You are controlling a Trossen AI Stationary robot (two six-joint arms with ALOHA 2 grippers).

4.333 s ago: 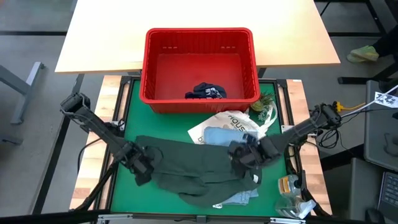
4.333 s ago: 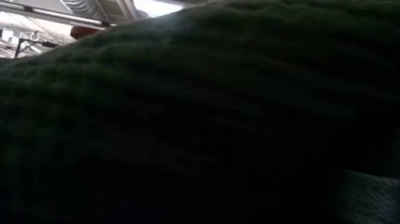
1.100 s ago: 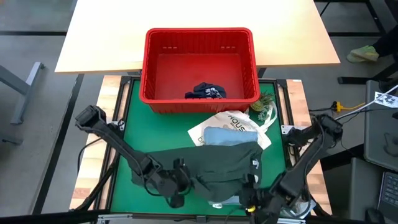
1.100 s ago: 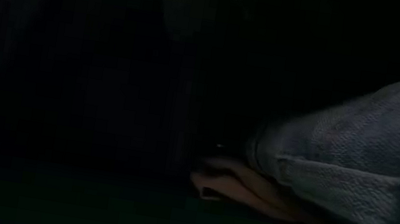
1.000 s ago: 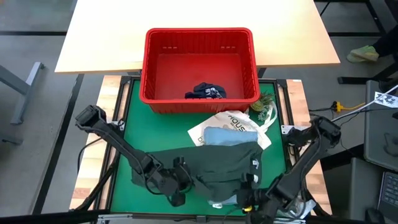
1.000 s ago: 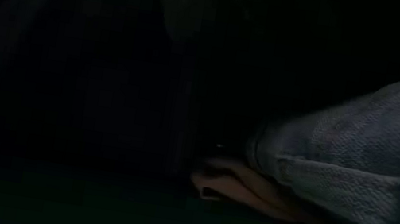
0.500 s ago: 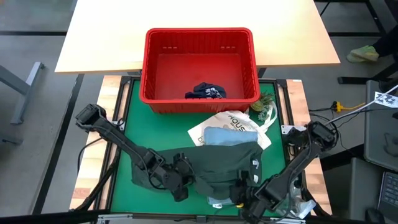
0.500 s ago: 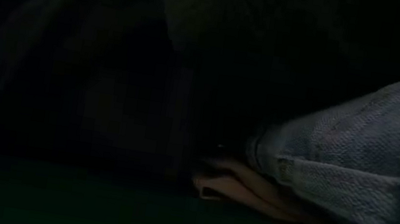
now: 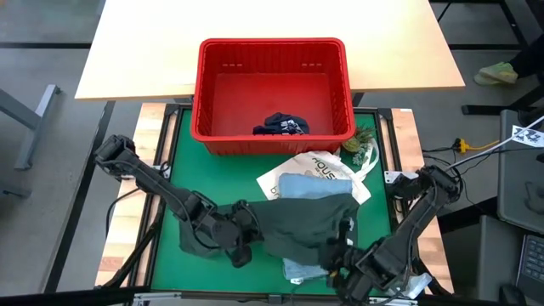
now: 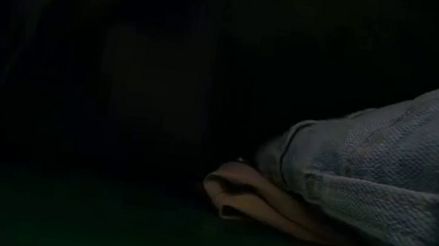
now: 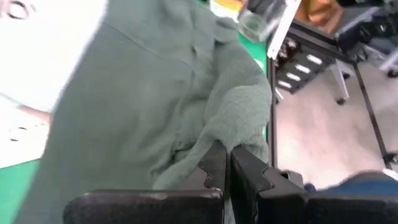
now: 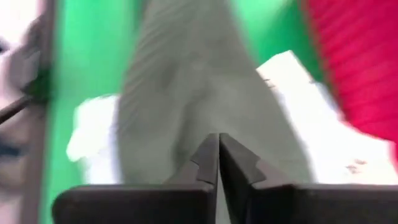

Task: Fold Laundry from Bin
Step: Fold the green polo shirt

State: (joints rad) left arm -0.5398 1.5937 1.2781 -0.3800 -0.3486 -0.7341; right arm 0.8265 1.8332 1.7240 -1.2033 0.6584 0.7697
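White tote bag on green mat.

A white tote bag, lying just in front of the red bin, is showing large dark print, only partly readable.

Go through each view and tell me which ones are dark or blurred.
High view: evenly lit and sharp. Low view: mostly black, dark cloth fills it; only a denim garment and a beige fold are lit. Left wrist view: slightly soft. Right wrist view: heavily motion-smeared, the red bin streaked.
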